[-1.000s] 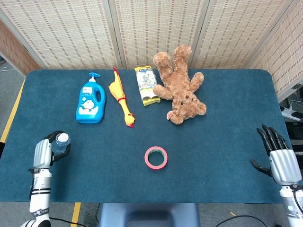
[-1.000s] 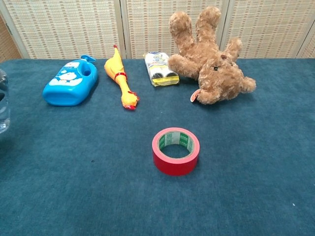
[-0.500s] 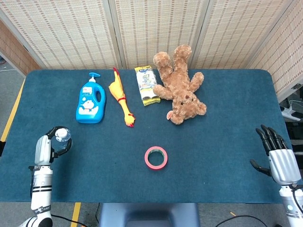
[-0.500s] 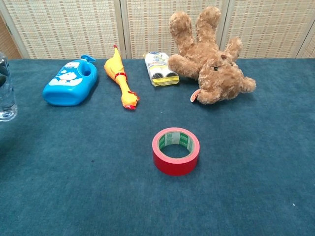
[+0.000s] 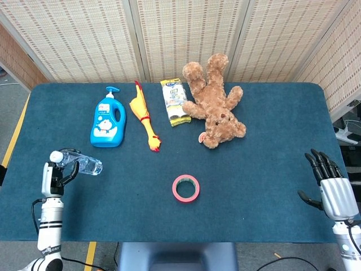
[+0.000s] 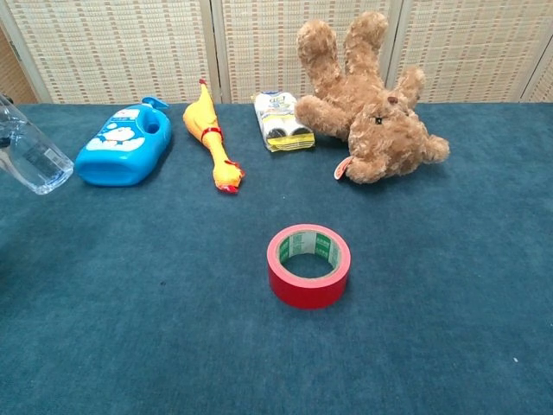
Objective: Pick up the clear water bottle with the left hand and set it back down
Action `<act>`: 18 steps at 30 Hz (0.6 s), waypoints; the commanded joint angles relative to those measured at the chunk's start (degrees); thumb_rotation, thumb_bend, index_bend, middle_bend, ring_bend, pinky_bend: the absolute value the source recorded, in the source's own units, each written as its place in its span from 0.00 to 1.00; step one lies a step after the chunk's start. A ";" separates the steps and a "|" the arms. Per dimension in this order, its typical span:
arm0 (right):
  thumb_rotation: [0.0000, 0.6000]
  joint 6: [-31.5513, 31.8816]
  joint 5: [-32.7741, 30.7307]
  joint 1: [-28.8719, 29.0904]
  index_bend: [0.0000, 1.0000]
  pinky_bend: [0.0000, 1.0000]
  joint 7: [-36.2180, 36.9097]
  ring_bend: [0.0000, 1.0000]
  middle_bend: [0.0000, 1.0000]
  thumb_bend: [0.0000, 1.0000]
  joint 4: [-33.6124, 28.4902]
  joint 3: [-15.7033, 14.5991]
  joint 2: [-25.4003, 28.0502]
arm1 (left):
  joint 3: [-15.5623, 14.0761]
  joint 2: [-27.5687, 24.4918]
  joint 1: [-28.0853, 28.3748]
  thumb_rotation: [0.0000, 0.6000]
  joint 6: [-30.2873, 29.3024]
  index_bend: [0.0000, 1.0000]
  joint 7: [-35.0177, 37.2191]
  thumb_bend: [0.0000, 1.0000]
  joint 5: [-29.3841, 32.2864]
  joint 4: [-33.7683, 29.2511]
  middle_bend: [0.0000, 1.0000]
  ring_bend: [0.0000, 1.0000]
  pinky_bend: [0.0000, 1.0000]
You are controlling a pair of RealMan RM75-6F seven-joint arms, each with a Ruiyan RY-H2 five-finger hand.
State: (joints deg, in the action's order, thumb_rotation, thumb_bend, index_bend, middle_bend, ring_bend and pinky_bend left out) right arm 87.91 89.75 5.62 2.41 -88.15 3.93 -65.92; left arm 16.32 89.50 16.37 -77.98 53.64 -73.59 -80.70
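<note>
The clear water bottle [image 5: 84,164] is tilted over near the table's front left edge, white cap towards the edge and base pointing right. My left hand [image 5: 53,176] grips it near the cap end. The chest view shows the bottle [image 6: 34,158] slanted at the far left, base low and to the right; the hand itself is out of that frame. My right hand [image 5: 331,189] hovers at the table's front right edge, fingers spread, holding nothing.
On the blue table [image 5: 271,169] lie a blue detergent bottle [image 5: 107,124], a yellow rubber chicken [image 5: 144,118], a packet [image 5: 176,101] and a brown teddy bear [image 5: 214,104] along the back. A red tape roll [image 5: 186,188] sits at front centre.
The bottle has gone from upright in my left hand to tilted over, its base swinging out to the right. The right hand has not moved.
</note>
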 commanded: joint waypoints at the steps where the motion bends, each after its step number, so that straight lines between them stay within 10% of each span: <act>1: 1.00 -0.14 -0.07 0.06 0.00 0.16 -0.13 0.00 0.00 0.10 -0.06 0.01 -0.01 | -3.37 8.75 2.42 1.00 -11.28 0.65 -56.02 0.52 -4.91 22.71 0.66 0.54 0.42; 6: 1.00 -0.39 -0.02 0.11 0.00 0.16 -0.41 0.00 0.00 0.10 -0.13 -0.11 0.00 | -3.11 8.48 2.16 1.00 -10.00 0.67 -49.77 0.52 -4.65 19.78 0.66 0.54 0.42; 18: 1.00 -0.81 -0.09 0.23 0.00 0.16 -0.39 0.00 0.00 0.10 -0.28 -0.18 0.16 | -0.34 -2.49 -0.90 1.00 4.90 0.67 -4.32 0.52 0.01 -7.58 0.66 0.54 0.42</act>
State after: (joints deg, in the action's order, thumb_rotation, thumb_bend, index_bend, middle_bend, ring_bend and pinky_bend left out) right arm 87.09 89.67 5.84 2.02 -88.42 3.75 -65.77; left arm 15.10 92.57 16.91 -80.94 2.84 -75.17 -74.67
